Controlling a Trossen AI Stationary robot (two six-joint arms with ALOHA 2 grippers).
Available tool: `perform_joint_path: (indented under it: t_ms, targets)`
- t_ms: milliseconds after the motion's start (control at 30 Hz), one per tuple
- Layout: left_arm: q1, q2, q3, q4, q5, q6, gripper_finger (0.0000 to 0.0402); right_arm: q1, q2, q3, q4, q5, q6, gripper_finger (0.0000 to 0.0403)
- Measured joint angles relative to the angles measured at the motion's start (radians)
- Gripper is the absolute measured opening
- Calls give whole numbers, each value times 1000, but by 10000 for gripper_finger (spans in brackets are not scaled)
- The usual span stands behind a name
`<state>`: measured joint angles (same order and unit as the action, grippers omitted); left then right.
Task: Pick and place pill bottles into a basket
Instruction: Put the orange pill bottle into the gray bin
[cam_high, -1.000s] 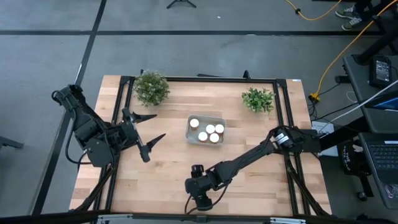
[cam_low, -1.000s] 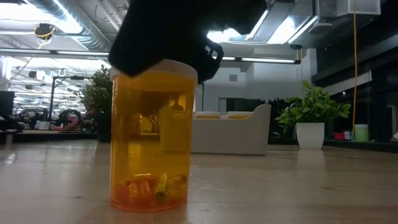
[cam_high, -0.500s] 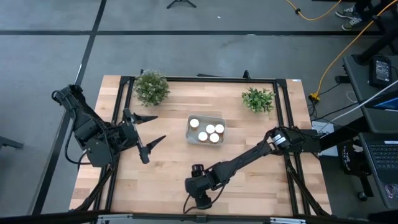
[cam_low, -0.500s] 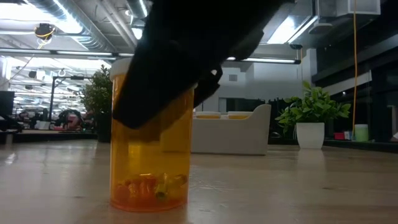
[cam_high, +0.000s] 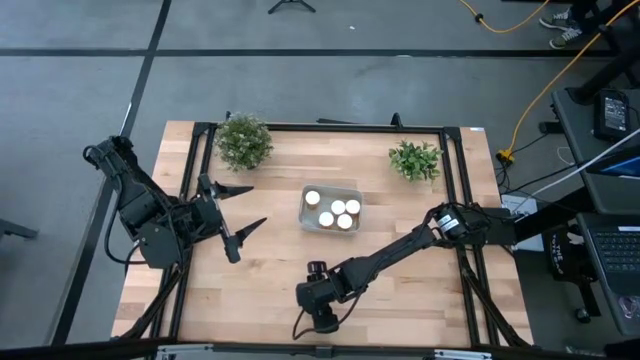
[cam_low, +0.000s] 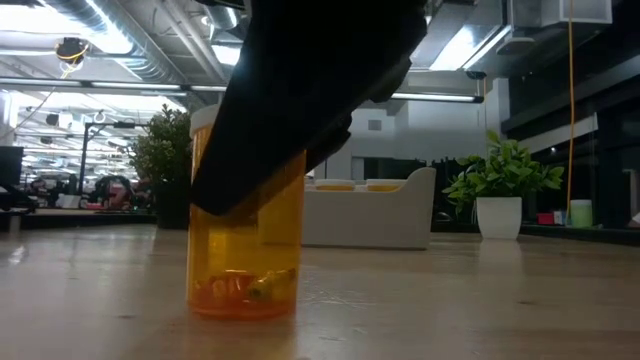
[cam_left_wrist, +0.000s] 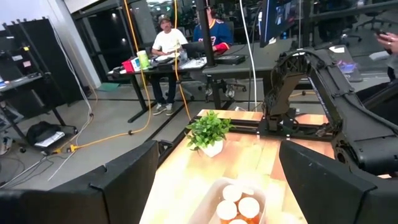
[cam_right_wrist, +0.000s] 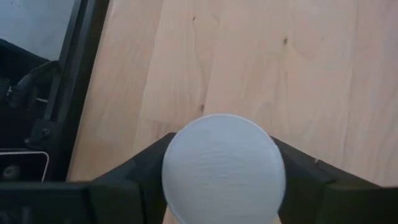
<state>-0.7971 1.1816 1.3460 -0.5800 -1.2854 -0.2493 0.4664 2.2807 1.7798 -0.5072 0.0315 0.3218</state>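
One pill bottle (cam_low: 245, 260), amber with a white cap (cam_right_wrist: 222, 167), stands upright near the table's near edge. My right gripper (cam_high: 318, 305) is over it, shut on its top; it hides the bottle in the high view. The pale basket (cam_high: 307, 218) sits at mid-table with several white-capped bottles (cam_high: 338, 210) standing in it. It also shows in the left wrist view (cam_left_wrist: 205, 199). My left gripper (cam_high: 256, 203) is open and empty at the table's left, pointing toward the basket. My right gripper holds the bottle by its capped top (cam_right_wrist: 180, 155), pinched between its two fingers (cam_right_wrist: 140, 165), one on either side of the cap. It comes from above, slanting down, and one finger covers the upper body (cam_low: 270, 140). The bottle is upright; whether its base is off the table I cannot tell.
Two green potted plants stand at the far side, one left (cam_high: 243, 140) and one right (cam_high: 415, 158). Bare wood lies between the basket and the near edge. People sit at a desk (cam_left_wrist: 180, 43) in the room beyond the table.
My right gripper has come down over the bottle's cap and upper body. With it, the bottle has shifted a little away from the near edge and stays upright.
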Motion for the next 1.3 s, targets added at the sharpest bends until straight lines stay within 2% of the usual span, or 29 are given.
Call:
perform_joint_path:
  t_ms: [200,433,700,933,1200,1300]
  targets:
    - [0,0,0,0,0,0,331,0,0,0,0,0,-13,190]
    - [0,0,0,0,-4,-3,331,0,-1,59,-62,12,-75,196]
    - [0,0,0,4,-29,-3,331,-23,-2,321,-395,97,-243,192]
    - [0,0,0,38,-100,-2,331,-89,-2,568,-660,134,-362,193]
    - [-3,-1,0,46,-276,72,331,-221,-58,560,-703,137,-461,195]
    - [-3,-8,0,46,-285,122,331,-274,-57,560,-699,131,-488,196]
